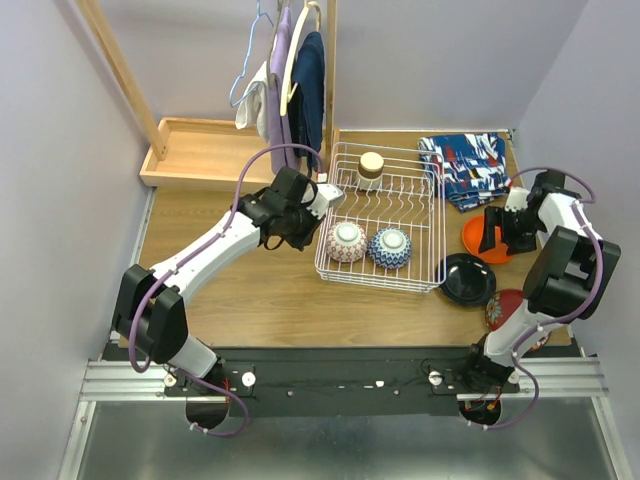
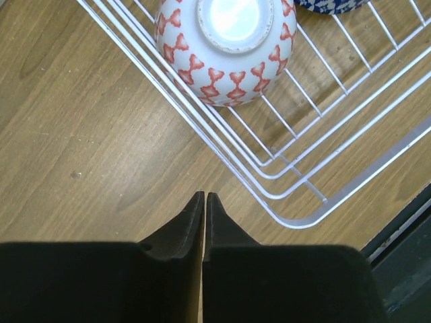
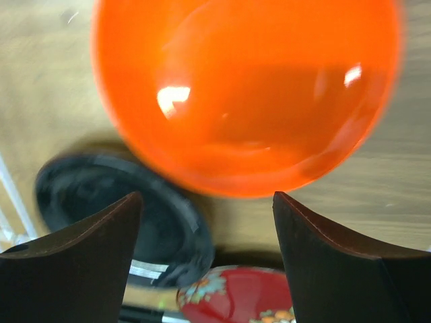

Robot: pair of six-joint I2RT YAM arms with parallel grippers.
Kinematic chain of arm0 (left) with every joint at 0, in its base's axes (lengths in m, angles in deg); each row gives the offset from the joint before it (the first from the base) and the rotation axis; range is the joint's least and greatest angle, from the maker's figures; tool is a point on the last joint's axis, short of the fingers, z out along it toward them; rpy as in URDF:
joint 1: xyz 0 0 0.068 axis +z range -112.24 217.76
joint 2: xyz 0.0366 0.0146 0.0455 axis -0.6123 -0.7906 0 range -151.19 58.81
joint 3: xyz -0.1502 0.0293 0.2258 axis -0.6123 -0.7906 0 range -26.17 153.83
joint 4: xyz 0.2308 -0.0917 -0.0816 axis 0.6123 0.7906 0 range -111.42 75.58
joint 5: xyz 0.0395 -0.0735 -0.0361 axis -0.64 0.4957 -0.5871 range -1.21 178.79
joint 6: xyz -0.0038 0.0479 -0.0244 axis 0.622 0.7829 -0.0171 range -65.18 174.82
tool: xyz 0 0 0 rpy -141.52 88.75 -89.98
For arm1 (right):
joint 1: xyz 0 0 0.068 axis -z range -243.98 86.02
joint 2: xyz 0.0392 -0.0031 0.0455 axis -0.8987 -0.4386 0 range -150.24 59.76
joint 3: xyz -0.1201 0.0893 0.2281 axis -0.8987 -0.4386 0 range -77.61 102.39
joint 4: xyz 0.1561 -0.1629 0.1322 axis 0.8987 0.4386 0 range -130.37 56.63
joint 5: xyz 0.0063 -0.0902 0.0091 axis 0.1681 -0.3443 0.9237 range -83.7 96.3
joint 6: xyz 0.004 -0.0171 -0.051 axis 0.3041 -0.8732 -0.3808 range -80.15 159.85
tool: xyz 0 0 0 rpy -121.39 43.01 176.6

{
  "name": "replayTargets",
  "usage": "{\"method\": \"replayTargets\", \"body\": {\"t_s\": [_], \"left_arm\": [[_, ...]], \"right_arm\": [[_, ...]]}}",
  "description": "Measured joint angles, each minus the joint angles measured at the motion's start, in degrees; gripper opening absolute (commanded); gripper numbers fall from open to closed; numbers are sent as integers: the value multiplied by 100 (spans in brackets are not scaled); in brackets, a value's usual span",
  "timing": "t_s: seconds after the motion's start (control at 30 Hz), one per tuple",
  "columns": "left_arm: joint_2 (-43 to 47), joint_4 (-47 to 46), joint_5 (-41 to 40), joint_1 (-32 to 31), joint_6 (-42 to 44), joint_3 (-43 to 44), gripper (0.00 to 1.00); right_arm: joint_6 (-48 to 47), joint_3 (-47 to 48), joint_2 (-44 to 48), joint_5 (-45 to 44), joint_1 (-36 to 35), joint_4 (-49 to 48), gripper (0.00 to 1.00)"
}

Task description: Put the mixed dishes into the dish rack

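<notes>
Ahead of the left claw (image 2: 204, 198): white bowl (image 2: 225, 50), red bow-tie pattern. Ahead of the right claw (image 3: 207, 205): glossy orange plate (image 3: 246, 94).

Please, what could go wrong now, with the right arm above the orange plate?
1. The orange plate lies flat and looks glossy; the open right end effector may slip off its rim when closing.
2. The black plate lies close beside it, so a descending finger could knock it.
3. The shut left end effector hangs near the dish rack corner and might bump its wires.
</notes>
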Motion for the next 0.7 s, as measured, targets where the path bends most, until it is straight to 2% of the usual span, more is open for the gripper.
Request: {"method": "replayTargets", "body": {"t_s": [0.1, 0.17, 0.2, 0.3, 0.63, 0.7], "left_arm": [[-2, 146, 2, -4, 68, 66, 20], [-2, 221, 7, -4, 125, 131, 30], [-2, 251, 7, -4, 151, 177, 41], [-7, 256, -2, -4, 212, 278, 52], [-175, 256, -31, -114, 330, 463, 57], [-179, 256, -31, -131, 330, 463, 57]], "right_arm": [[282, -35, -74, -247, 0, -378, 84], [463, -87, -72, -382, 0, -568, 85], [621, -133, -55, -470, 0, -695, 86], [1082, -402, 103, -817, 0, -1029, 87], [2065, -726, 387, -1528, 0, -1585, 89], [2210, -726, 378, -1604, 0, -1631, 86]]}}
